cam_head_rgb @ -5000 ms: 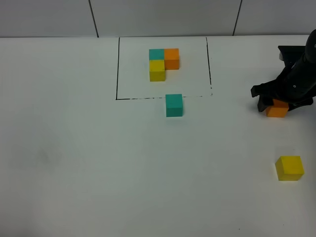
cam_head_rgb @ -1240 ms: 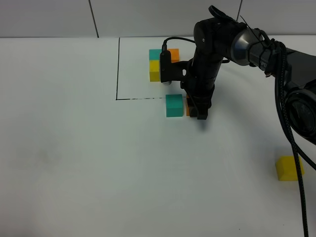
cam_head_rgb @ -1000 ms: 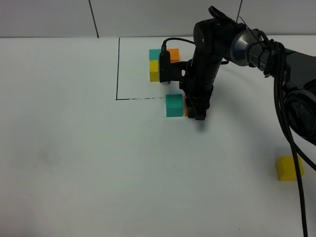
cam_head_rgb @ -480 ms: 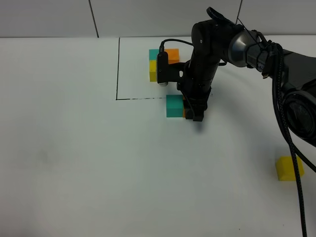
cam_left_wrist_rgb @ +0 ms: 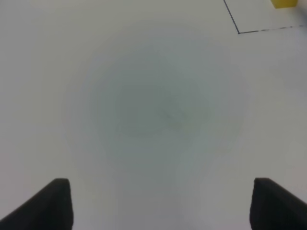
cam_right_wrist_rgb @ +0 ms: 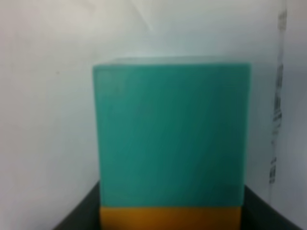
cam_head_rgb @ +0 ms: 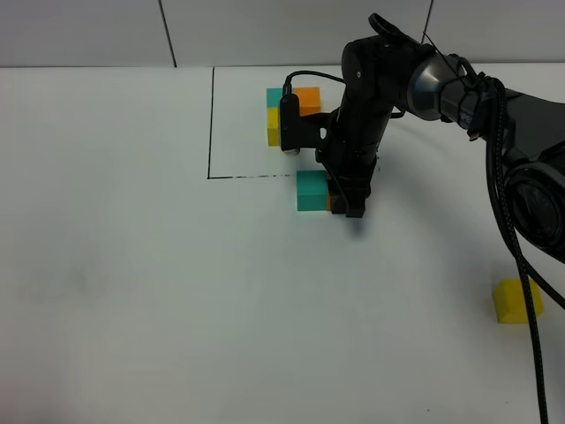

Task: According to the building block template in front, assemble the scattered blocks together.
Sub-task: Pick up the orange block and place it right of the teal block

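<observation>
The building block template (cam_head_rgb: 279,95) is three joined cubes inside a thin black frame (cam_head_rgb: 210,124) at the back; my right arm partly covers it. The scattered teal cube (cam_head_rgb: 310,190) sits just in front of the frame. My right gripper (cam_head_rgb: 342,201) is shut on the orange cube (cam_head_rgb: 329,204) and holds it against the teal cube's right side. In the right wrist view the teal cube (cam_right_wrist_rgb: 172,134) and the orange cube (cam_right_wrist_rgb: 170,218) touch. The scattered yellow cube (cam_head_rgb: 516,300) lies far right. My left gripper (cam_left_wrist_rgb: 160,206) is open and empty, outside the exterior view.
In the left wrist view a corner of the black frame (cam_left_wrist_rgb: 238,31) and the template's yellow cube (cam_left_wrist_rgb: 287,3) show at the edge. The white table (cam_head_rgb: 132,291) carries nothing else. My right arm's cable (cam_head_rgb: 521,265) hangs over the right side.
Five seconds ago my right gripper held the orange cube at the far right. In the last second it shifted slightly left, closing the orange cube against the teal cube.
</observation>
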Robot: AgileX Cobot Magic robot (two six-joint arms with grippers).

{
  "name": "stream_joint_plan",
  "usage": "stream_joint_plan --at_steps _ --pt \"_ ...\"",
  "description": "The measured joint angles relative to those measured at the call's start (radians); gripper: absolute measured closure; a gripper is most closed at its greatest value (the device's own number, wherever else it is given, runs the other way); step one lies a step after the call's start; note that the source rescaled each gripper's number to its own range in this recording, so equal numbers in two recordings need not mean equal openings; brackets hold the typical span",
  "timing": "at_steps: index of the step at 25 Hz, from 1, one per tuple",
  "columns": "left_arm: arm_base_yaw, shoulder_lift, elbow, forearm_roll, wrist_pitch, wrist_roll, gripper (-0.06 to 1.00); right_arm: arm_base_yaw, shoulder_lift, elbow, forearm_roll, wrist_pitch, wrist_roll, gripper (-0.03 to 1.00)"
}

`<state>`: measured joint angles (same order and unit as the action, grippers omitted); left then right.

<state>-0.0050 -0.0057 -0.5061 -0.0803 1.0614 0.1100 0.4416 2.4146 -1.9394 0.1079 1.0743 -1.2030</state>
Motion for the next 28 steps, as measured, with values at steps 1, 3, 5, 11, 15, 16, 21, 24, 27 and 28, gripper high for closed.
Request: stream_joint_plan --at_steps 1,3,5,11,15,16,21,24,27,28 --pt "0.0 0.0 0.0 0.0 0.0 0.0 0.12 0.0 0.0 0.0 -0.001 0.001 -0.001 0.96" --pt "0.0 0.0 0.0 0.0 0.0 0.0 0.12 0.0 0.0 0.0 -0.001 0.002 -0.005 0.96" --pt "0.0 0.0 0.0 0.0 0.0 0.0 0.12 0.0 0.0 0.0 -0.001 0.003 -0.01 0.96" --pt "0.0 0.0 0.0 0.0 0.0 0.0 0.12 0.0 0.0 0.0 -0.001 0.019 -0.03 0.96" --pt "0.0 0.0 0.0 0.0 0.0 0.0 0.12 0.0 0.0 0.0 0.0 0.019 -0.031 0.96" --pt "0.0 0.0 0.0 0.0 0.0 0.0 0.12 0.0 0.0 0.0 0.0 0.019 -0.031 0.96" --pt "0.0 0.0 0.0 0.0 0.0 0.0 0.12 0.0 0.0 0.0 0.003 0.019 -0.031 0.96" --pt "0.0 0.0 0.0 0.0 0.0 0.0 0.12 0.0 0.0 0.0 0.007 0.021 -0.03 0.96" --pt "0.0 0.0 0.0 0.0 0.0 0.0 0.12 0.0 0.0 0.0 0.01 0.021 -0.025 0.94" --pt "0.0 0.0 0.0 0.0 0.0 0.0 0.12 0.0 0.001 0.0 0.014 0.022 -0.021 0.87"
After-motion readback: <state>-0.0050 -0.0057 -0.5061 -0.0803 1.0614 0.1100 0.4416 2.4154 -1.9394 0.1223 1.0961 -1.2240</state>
